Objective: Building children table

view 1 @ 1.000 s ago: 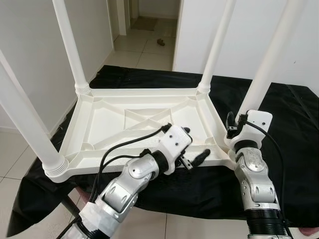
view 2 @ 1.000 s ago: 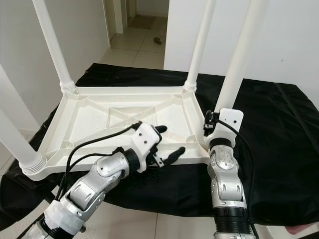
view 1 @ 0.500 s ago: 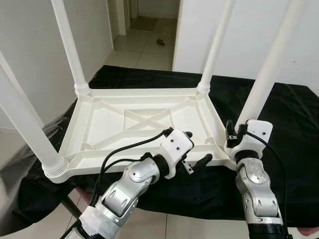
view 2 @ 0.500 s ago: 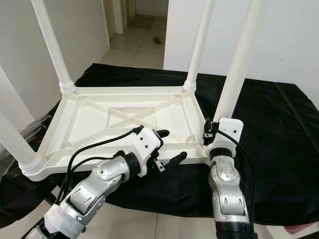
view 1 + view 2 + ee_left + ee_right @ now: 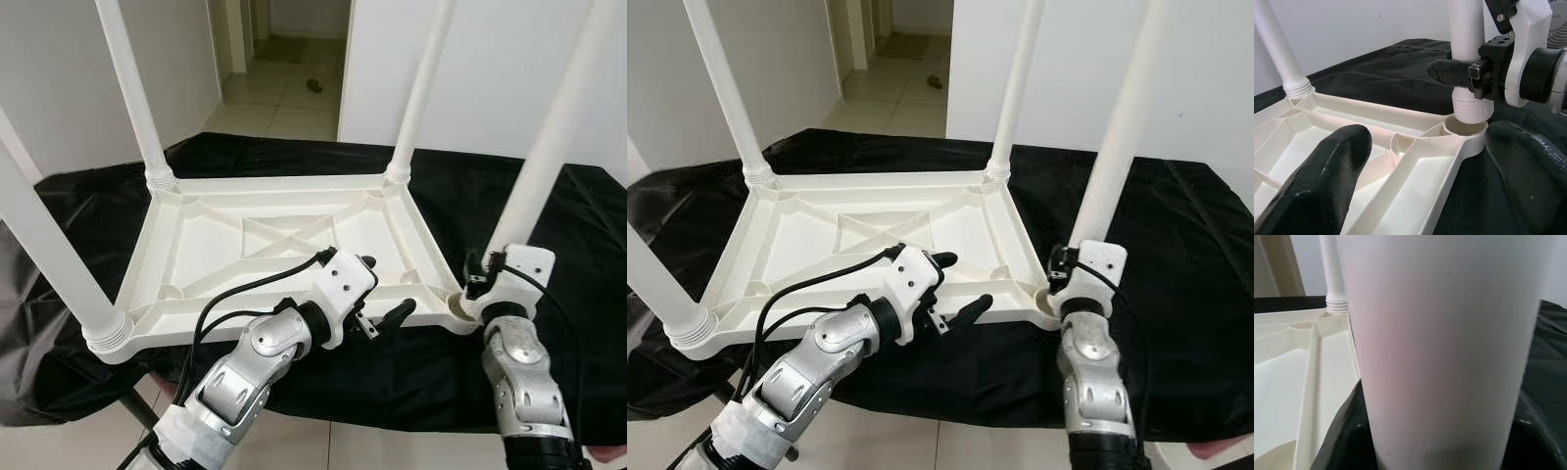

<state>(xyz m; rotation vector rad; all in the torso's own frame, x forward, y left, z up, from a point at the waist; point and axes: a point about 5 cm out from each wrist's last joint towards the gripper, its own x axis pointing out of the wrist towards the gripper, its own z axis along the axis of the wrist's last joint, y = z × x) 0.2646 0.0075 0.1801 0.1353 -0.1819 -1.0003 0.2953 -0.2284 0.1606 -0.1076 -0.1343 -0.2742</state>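
Low in the frame, just right of centre, the left gripper [image 5: 384, 294] hovers with fingers spread over the near rim of the upturned white tabletop [image 5: 265, 245]. At lower right the right gripper [image 5: 1462, 72] pinches the fourth leg [image 5: 549, 147] just above its threaded end, which stands slightly tilted over the near right corner socket [image 5: 1464, 128] (not seated). Behind, three legs [image 5: 132, 93] stand in their corners. The tabletop lies on a black-draped surface [image 5: 588, 225], mid-frame.
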